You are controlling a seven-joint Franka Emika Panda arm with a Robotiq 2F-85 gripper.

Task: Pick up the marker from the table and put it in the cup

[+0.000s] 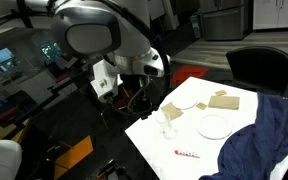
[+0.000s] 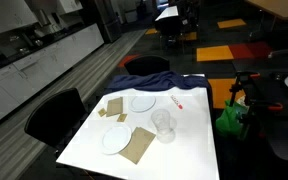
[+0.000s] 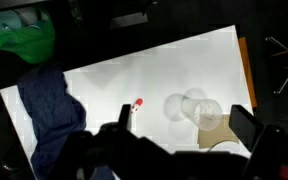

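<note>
**Marker ahead of wide fingers, left of centre**

Wrist view: the gripper (image 3: 179, 142) shows two dark fingers spread wide and empty. The short red-and-white marker (image 3: 130, 112) lies flat on the white square table (image 3: 104, 80), farther out and toward the left finger, its long axis running near to far. The small clear tumbler cup (image 3: 191, 108) stands near, on its right.

In an exterior view the marker (image 1: 185, 153) rests on bare tabletop.

In an exterior view it lies between the cup (image 2: 164, 125) and the crumpled dark blue cloth (image 2: 149, 78), touching neither, so room looks ample.

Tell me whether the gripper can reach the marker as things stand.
Probably yes: the marker lies on the table, apart from the cup and cloth, with nothing over it; the gripper is open.
</note>
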